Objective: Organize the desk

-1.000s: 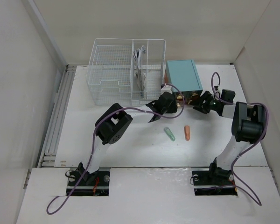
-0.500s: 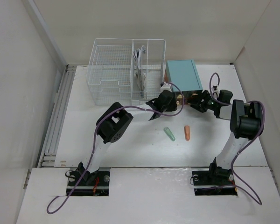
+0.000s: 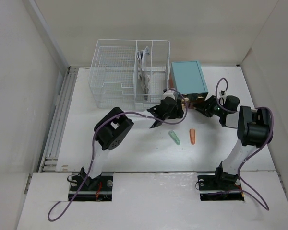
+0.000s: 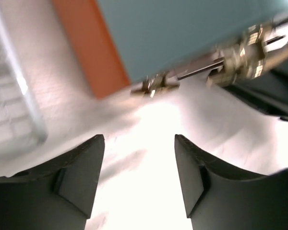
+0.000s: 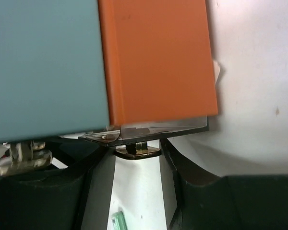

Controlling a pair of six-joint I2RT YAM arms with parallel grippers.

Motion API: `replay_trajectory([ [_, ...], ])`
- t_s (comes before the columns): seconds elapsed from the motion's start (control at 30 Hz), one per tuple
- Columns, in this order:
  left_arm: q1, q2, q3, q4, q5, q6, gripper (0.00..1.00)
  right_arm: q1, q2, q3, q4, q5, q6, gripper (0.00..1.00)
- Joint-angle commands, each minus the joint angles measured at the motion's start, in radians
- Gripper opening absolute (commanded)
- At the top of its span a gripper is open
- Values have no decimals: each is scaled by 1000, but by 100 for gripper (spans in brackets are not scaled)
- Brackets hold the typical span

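From above, the desk (image 3: 110, 143) runs wall to wall; a green piece (image 3: 174, 137) and an orange piece (image 3: 193, 136) lie loose mid-desk, so tidying looks barely begun; the left claw (image 3: 174, 100) and right claw (image 3: 202, 106) meet the teal box (image 3: 188, 76) beside the basket (image 3: 115, 72).

Left wrist: blurred; claw spread, empty.

Right wrist: fingers flank a drawer's brass knob (image 5: 137, 150); whether it is pinched, I cannot tell.

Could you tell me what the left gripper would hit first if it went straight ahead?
Probably the small brass knob on the front of the teal box, straight ahead of the open left gripper; the blurred view leaves depth uncertain.
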Motion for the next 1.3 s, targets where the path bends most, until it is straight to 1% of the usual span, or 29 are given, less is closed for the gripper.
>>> replay_trajectory([
  [0.0,-21,-110,-59,12,-28,-10,58,-3,-86,-41,71,-16,-11,23],
  [0.03,-21,-127,-89,12,-28,-10,59,-12,-99,-42,31,-33,-35,23],
  [0.1,-45,-176,-114,12,-38,-10,59,-23,-134,-65,-38,-43,-110,23],
  [0.13,-55,-193,-132,12,-50,-10,59,-34,-143,-65,-109,-53,-135,23],
  [0.17,-55,-225,-132,0,-51,-10,59,-34,-154,-77,-147,-66,-159,23],
  [0.2,-68,-241,-143,-20,-60,-10,60,-48,-163,-89,-188,-66,-220,23],
  [0.27,-84,-274,-155,-29,-75,1,60,-61,-186,-89,-318,-89,-285,23],
  [0.33,-113,-326,-172,-54,-100,10,60,-74,-211,-89,-393,-90,-369,23],
  [0.37,-113,-343,-188,-54,-100,10,60,-83,-211,-77,-467,-90,-399,23],
  [0.4,-125,-375,-200,-69,-100,10,60,-83,-223,-77,-505,-90,-457,23],
  [0.5,-150,-419,-227,-92,-123,10,60,-95,-223,-68,-607,-90,-524,24],
  [0.53,-159,-438,-228,-92,-123,10,60,-95,-223,-56,-622,-90,-552,24],
  [0.67,-159,-439,-241,-103,-114,10,61,-104,-183,-45,-635,-114,-561,24],
  [0.73,-159,-429,-241,-103,-114,10,61,-104,-165,-45,-635,-123,-561,24],
  [0.8,-159,-385,-222,-103,-103,10,61,-104,-175,-45,-644,-136,-561,24],
  [0.87,-159,-351,-199,-103,-103,10,60,-104,-186,-45,-681,-136,-577,24],
  [1.0,-159,-333,-189,-103,-94,10,60,-114,-186,0,-792,-136,-676,24],
  [1.03,-159,-333,-189,-103,-94,10,60,-114,-176,9,-822,-136,-698,25],
  [1.07,-168,-333,-189,-103,-94,10,60,-114,-166,27,-866,-148,-730,31],
  [1.13,-168,-345,-198,-103,-94,10,60,-114,-147,37,-903,-148,-753,43],
  [1.17,-168,-345,-208,-103,-103,10,60,-114,-133,50,-926,-180,-767,49],
  [1.27,-177,-368,-217,-124,-115,19,60,-114,-151,50,-937,-206,-785,54],
])
